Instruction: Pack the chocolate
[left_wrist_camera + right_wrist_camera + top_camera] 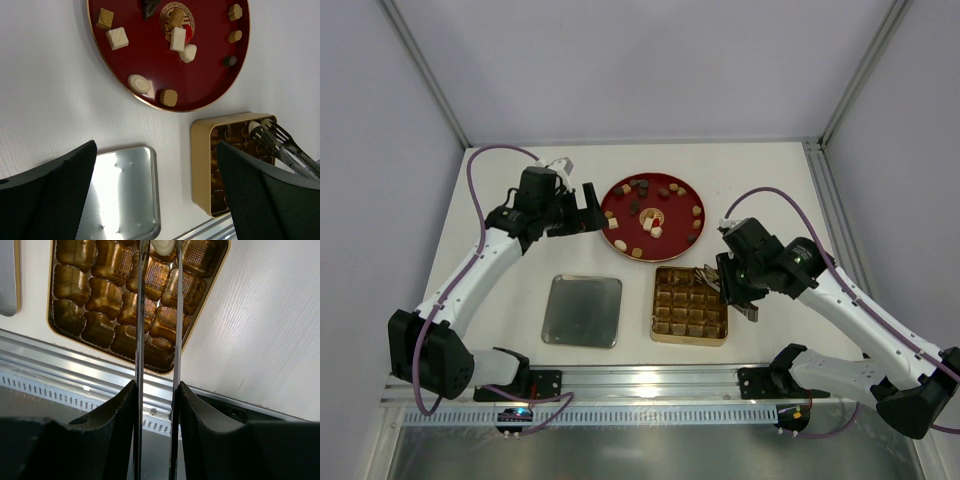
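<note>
Several small tan, dark brown and cream-white chocolates [656, 232] lie on the red plate [620, 213], which also shows in the left wrist view [150, 55]. My right gripper [735, 290] [156, 387] is shut on metal tongs [140, 315]. The tongs' tips hold one cream-white chocolate [161, 246] over the far row of the gold gridded tin [690, 341]. That piece [255, 126] and the tongs [282, 145] also show in the left wrist view. My left gripper [585, 210] [156, 147] is open and empty, just left of the plate.
A silver tin lid [582, 310] [122, 192] lies flat to the left of the gold tin [202, 160]. A metal rail [640, 385] runs along the table's near edge. Frame posts stand at the back corners.
</note>
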